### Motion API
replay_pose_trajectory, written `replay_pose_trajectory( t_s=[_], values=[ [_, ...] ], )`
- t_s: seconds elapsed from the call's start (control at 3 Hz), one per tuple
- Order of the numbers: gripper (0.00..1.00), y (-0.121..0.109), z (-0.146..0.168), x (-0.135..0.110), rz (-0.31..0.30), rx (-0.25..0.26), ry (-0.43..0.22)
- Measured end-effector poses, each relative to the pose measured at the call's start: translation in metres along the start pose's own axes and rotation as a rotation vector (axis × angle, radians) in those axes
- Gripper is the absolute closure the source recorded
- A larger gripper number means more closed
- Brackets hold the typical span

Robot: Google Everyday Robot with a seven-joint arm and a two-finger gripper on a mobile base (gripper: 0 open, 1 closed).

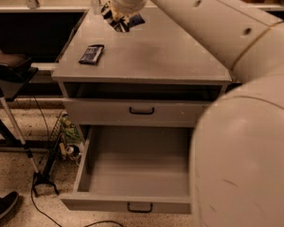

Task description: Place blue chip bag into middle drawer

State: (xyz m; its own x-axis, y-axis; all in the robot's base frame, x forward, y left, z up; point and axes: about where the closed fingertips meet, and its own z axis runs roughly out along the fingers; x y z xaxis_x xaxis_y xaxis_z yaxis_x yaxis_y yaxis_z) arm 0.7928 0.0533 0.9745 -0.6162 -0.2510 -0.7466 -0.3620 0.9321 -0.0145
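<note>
The blue chip bag (134, 19) is held in my gripper above the back of the grey cabinet top (156, 56), only partly visible. My gripper (117, 19) is closed on the bag, well above the cabinet top, and covers much of the bag. The middle drawer (137, 171) is pulled far out at the bottom and has nothing in it. Its black handle (139, 207) is at mid-front. My big white arm (236, 103) fills the right side and hides the drawer's right end.
A small flat dark packet (91, 54) lies on the left of the cabinet top. The drawer front above (142, 110) is closed. A black stand (12, 67), cables and a shoe (2, 207) are on the floor at the left.
</note>
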Motion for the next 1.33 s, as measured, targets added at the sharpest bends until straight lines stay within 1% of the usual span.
replay_pose_trajectory(
  t_s=[0.33, 0.67, 1.0, 1.33],
  values=[
    [1.0, -0.003, -0.03, 0.036, -0.036, -0.033, 0.005],
    [1.0, -0.013, -0.056, 0.075, -0.054, -0.079, 0.01],
    [1.0, -0.028, -0.085, 0.116, -0.058, -0.113, 0.027],
    [1.0, -0.037, -0.122, 0.16, -0.065, -0.161, 0.0]
  ],
)
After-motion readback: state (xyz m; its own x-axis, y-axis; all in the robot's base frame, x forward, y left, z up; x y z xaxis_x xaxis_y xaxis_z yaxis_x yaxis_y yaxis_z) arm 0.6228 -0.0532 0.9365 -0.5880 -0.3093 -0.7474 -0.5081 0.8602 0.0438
